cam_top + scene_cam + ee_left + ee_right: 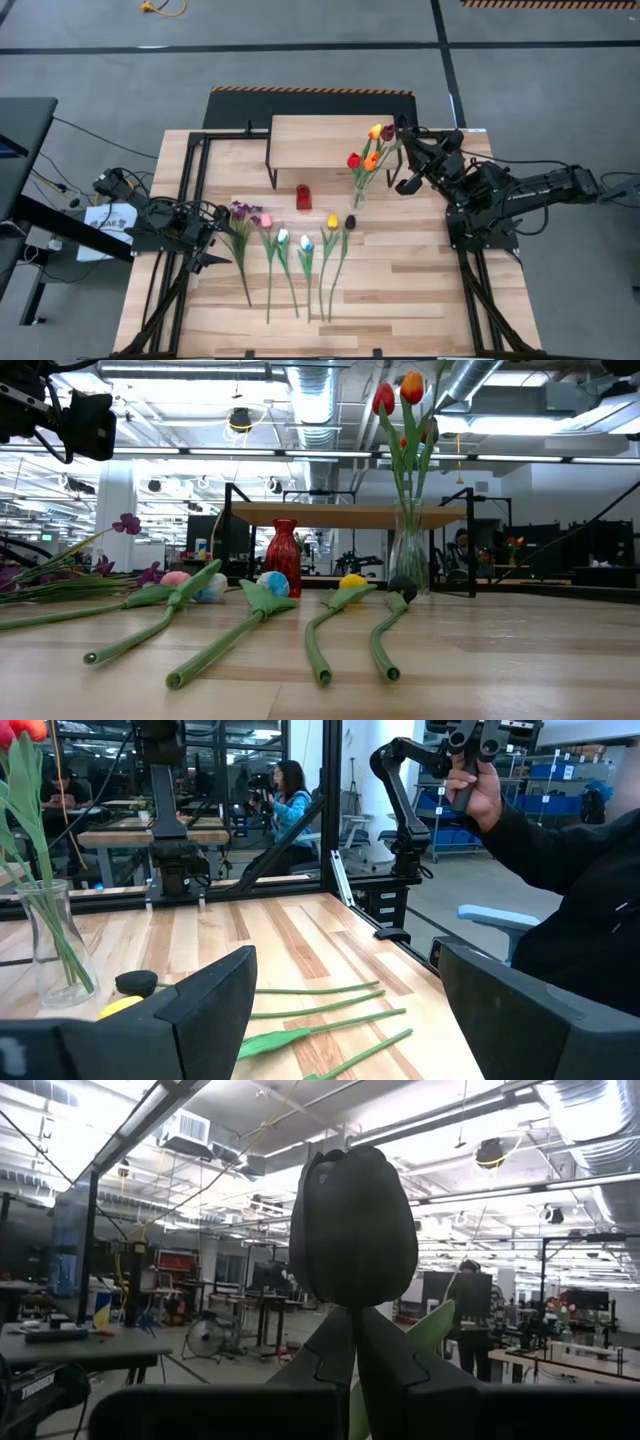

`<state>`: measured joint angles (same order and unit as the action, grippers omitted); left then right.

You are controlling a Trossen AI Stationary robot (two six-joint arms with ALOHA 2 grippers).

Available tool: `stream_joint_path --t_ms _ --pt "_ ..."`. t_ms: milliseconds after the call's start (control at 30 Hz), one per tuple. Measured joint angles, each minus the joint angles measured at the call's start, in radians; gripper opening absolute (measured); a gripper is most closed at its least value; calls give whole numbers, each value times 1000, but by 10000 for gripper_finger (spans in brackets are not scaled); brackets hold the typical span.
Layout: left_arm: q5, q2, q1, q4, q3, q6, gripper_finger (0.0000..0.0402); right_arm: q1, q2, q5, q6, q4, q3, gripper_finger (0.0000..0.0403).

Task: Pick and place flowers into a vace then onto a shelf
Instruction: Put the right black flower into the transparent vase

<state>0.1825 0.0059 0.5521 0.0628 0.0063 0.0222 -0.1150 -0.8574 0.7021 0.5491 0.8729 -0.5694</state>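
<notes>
One maroon tulip (352, 1230) pinched in right hand (355, 1350).

Glass vase (408, 560) holding red and orange tulips (398, 395), stemmed flowers (262, 605) lying on tabletop (500, 660), red vase (284, 555) behind

A small red vase (284, 552) stands upright on the plank table (400, 290), in front of the low riser. Beyond the table edge a seated person (292, 800) shows in the room, and nearer, a hand (478, 790) in a dark sleeve (570, 850) grips a black handle.
</notes>
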Motion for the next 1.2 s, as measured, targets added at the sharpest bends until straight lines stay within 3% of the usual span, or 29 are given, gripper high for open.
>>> stream_joint_path --t_ms 1200 --pt "0 0 0 0 0 0 302 0 0 6 -81 -118 0 6"
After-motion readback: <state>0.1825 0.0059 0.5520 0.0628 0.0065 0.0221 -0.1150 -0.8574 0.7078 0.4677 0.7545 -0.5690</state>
